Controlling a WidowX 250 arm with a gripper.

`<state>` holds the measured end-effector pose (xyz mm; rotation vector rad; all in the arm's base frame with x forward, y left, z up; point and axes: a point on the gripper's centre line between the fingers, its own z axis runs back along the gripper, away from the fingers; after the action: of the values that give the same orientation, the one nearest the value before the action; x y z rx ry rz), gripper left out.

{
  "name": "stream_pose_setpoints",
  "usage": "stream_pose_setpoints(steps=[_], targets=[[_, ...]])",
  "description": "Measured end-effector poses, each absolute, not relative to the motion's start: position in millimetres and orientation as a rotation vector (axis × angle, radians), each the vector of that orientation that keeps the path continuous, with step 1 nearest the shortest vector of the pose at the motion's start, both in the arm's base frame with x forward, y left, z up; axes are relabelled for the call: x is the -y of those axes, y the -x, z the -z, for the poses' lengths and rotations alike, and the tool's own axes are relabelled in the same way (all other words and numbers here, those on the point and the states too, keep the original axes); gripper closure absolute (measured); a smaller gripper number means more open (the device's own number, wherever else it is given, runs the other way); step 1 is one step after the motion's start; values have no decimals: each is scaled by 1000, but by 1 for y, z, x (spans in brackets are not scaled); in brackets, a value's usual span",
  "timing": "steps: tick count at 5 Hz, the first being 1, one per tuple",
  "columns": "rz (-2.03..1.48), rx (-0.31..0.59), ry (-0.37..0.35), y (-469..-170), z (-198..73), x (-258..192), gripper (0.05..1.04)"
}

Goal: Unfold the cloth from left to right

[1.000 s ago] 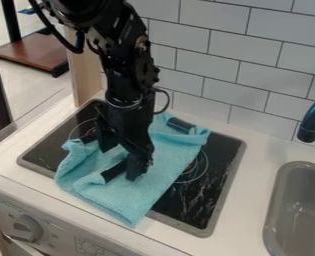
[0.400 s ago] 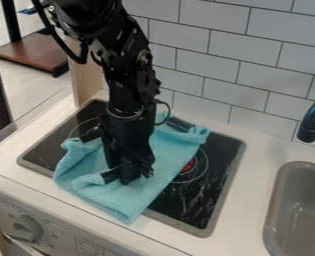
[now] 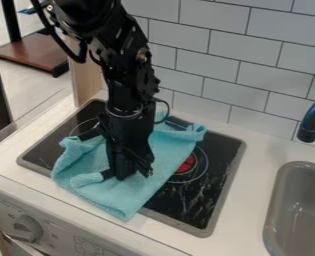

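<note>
My gripper [image 3: 124, 176] points down over the middle of the cloth, near its front left part, with its fingers together on the fabric. They look shut on the cloth, though the pinched part is hidden behind them. The light blue cloth [image 3: 128, 198] lies crumpled at a slant over the stove top, one corner hanging towards the front edge. Its left side is bunched and folded up beside the gripper, and its far right corner is curled near the wall.
The black stove top [image 3: 198, 200] shows along the right, with a red-centred burner ring [image 3: 186, 164]. A grey sink [image 3: 300, 210] and dark faucet [image 3: 312, 117] stand at the right. White wall tiles [image 3: 243, 50] rise behind, and a knob [image 3: 27, 227] sits on the front panel.
My gripper has moved slightly left and its fingers have come together. The cloth has shifted a little to the left with it, baring more of the burner ring.
</note>
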<state>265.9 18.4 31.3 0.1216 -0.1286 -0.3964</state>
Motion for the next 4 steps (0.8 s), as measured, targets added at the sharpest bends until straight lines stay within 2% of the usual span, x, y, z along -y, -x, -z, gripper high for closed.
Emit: stream_pose_setpoints(steps=[2, 3, 4], targets=[[359, 137, -52, -261, -59, -14, 1019], [341, 131, 18, -256, -73, 1, 1019], [363, 116, 71, -251, -74, 29, 1019]])
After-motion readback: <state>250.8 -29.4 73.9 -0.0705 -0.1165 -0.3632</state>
